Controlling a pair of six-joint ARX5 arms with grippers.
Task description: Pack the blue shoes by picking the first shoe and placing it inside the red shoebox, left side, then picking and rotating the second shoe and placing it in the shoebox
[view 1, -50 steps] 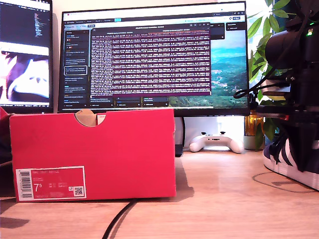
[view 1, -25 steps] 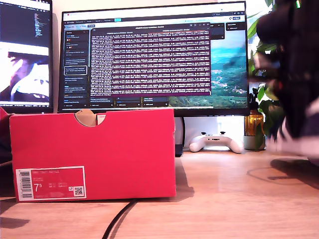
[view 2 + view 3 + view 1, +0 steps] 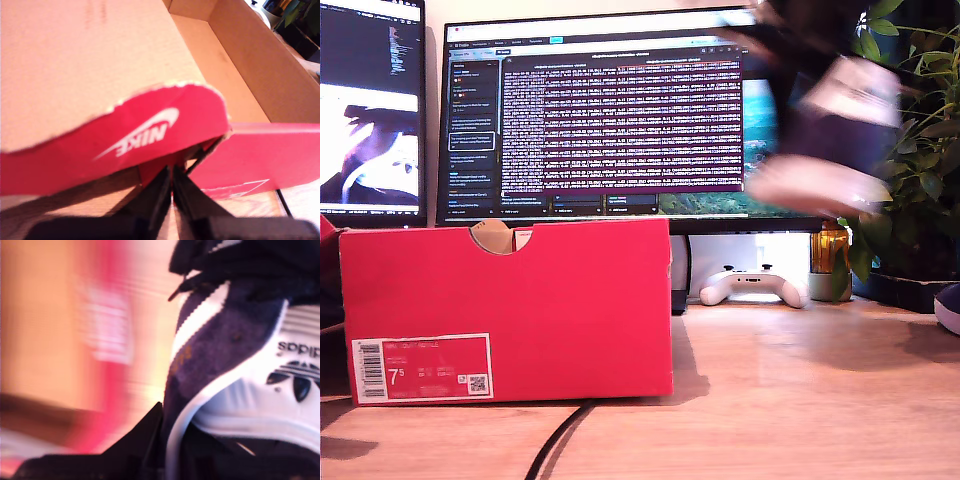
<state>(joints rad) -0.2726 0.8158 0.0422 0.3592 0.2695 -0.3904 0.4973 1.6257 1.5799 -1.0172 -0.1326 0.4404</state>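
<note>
monitors point(image 3: 620, 115), game controller point(image 3: 754, 285), plant point(image 3: 910, 150), cable point(image 3: 560, 435)

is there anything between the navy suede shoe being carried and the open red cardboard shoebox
Nothing visible blocks the way. The navy suede shoe, a blur in my second hand, is up in front of the monitor, above the red cardboard shoebox rim. The first wrist view shows bare box floor with the lid flap held back.

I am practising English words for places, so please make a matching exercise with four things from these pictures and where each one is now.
1. red shoebox
2. blue shoe
3. white game controller
4. my first gripper

a. in the air, blurred
b. under the monitor
c. at the box flap
d. on the desk, exterior view's left

Pairs: 1-d, 2-a, 3-b, 4-c
</note>
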